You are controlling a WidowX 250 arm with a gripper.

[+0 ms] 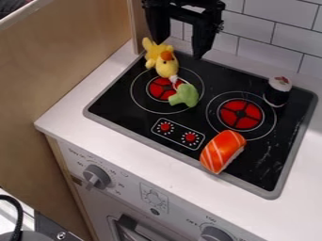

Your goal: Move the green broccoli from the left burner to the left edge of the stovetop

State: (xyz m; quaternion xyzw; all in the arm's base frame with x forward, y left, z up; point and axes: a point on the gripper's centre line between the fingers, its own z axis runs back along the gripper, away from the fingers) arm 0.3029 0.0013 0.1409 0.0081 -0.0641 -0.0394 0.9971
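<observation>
- White countertop (60, 113) is forming the top of a toy stove; a wooden panel (56, 61) is standing along its left and white wall tiles (252, 40) are lining the rear.
- Black cooktop (189, 120) is lying on the countertop, its two burners showing red centers.
- Gripper (179, 49) is hanging over the cooktop's rear left; its two fingers are standing wide apart and are holding nothing.
- Orange-and-white sushi piece (222, 151) is resting at a slant between the right burner (240, 114) and the front edge.
- Yellow plush toy (166, 68) is lying just below the gripper, its lower end reaching the left burner (157, 88).
- Dark sushi roll (277, 94) with a white top is standing upright at the rear right.
- Green broccoli piece (184, 95) is lying partly over the left burner's center, beside the plush toy's lower end.
- Gray knob (97, 176) is protruding from the stove front.
</observation>
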